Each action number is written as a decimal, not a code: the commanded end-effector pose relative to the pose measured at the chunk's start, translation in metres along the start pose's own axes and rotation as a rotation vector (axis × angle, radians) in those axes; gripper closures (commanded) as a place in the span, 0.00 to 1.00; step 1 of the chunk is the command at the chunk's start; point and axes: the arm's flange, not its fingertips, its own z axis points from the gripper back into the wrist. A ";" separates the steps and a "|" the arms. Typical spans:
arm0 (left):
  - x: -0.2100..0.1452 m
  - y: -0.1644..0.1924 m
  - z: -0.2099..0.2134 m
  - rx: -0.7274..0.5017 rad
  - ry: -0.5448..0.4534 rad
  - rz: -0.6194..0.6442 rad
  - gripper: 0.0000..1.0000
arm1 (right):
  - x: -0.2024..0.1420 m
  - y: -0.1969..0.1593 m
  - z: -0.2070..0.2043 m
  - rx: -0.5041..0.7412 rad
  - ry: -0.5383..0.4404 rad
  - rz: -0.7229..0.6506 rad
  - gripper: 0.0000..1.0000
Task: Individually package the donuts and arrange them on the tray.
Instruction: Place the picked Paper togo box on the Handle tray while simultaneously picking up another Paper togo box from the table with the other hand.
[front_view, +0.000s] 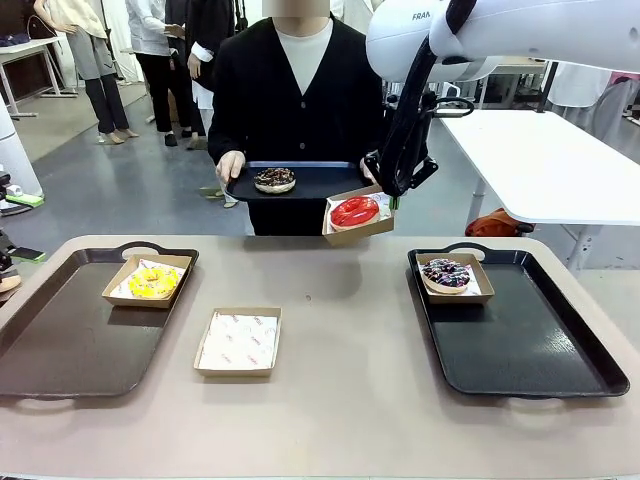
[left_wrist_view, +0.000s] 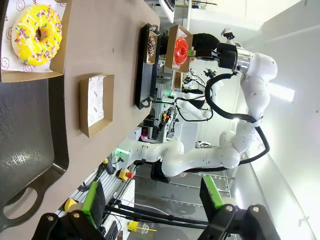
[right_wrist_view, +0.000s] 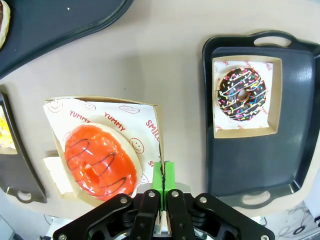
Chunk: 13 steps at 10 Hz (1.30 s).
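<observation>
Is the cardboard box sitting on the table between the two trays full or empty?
Empty. The cardboard box holds only its white printed paper liner, with nothing resting on it.

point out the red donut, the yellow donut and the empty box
red donut (right_wrist_view: 122, 160), right wrist view, icing right of the hole
yellow donut (front_view: 166, 282), front view, icing right of the hole
empty box (front_view: 238, 342), front view, white paper lining

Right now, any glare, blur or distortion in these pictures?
Front view: sharp, with soft sheen on the right tray. Left wrist view: rolled sideways, far background washed out bright. Right wrist view: edges bend from the wide lens; the red donut gleams.
</observation>
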 end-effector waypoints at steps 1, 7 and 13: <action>0.000 0.000 0.000 0.000 0.000 0.000 0.00 | -0.008 -0.009 0.005 -0.002 0.020 0.074 0.99; -0.010 -0.132 -0.115 0.499 0.126 -0.120 0.00 | -0.076 -0.145 0.014 0.156 0.014 0.081 0.99; -0.025 -0.135 -0.268 0.928 0.161 -0.143 0.00 | -0.103 -0.232 -0.068 0.150 -0.004 0.072 0.99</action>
